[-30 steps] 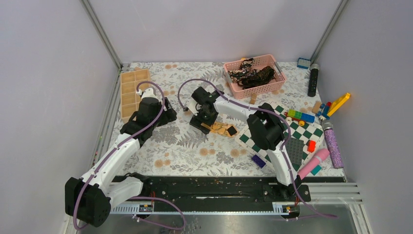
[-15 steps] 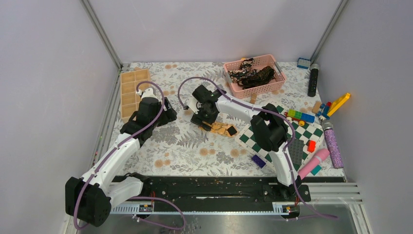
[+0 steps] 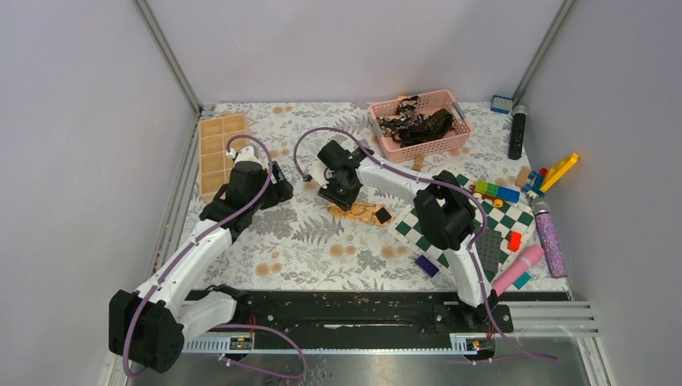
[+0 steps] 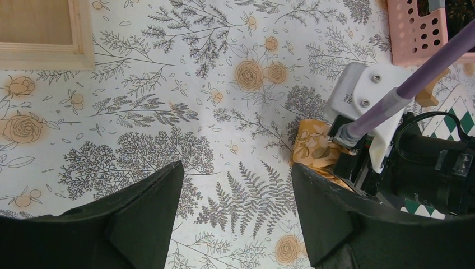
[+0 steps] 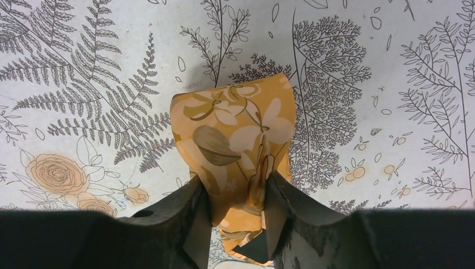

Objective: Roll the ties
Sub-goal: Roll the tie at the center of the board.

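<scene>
On the table [image 3: 322, 241], dark ties [image 3: 422, 125] lie in the basket [image 3: 426, 149]. The left gripper [image 4: 235, 168] hangs released, empty. The right gripper [image 5: 238, 185] pinches the gold tie [image 5: 235, 129] mid-table. The shiny bunched fabric may slip from that narrow bite, loosening any roll.

No readable text, label, brand, number or sign on anything in view.

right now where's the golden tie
In the top view the golden tie lies mid-table, just left of the checkered board, its end pinched by the right gripper.
</scene>
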